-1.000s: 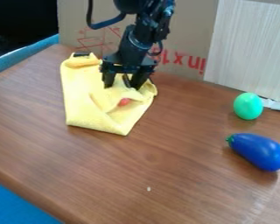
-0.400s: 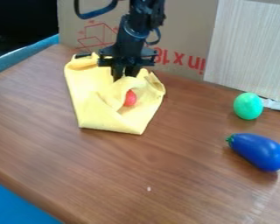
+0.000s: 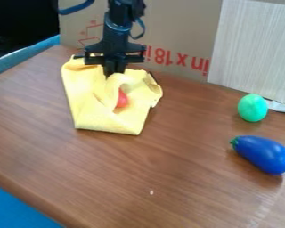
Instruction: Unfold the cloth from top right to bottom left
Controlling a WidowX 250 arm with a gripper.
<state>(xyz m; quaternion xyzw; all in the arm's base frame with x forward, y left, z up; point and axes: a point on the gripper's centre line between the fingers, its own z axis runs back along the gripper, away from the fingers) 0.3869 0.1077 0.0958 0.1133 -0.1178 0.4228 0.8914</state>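
The yellow cloth (image 3: 100, 120) is lying toward the far left of the table (image 3: 168, 187), its straight near edge sitting well apart from the blue eggplant (image 3: 262, 154) at right. A red object (image 3: 121, 99) is showing between its folds; beyond, the gripper (image 3: 112, 72) is pinching a raised fold, fingers together, before the cardboard (image 3: 183, 26).

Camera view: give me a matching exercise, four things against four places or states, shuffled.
1. Yellow cloth
2. Red object
3. Green egg-shaped object
4. Blue toy eggplant

A. Near the foot of the pale board
B. Lowest of the four in the picture, at the right
C. Pinched by the pincer
D. Partly covered, among yellow folds

Pairs: 1-C, 2-D, 3-A, 4-B
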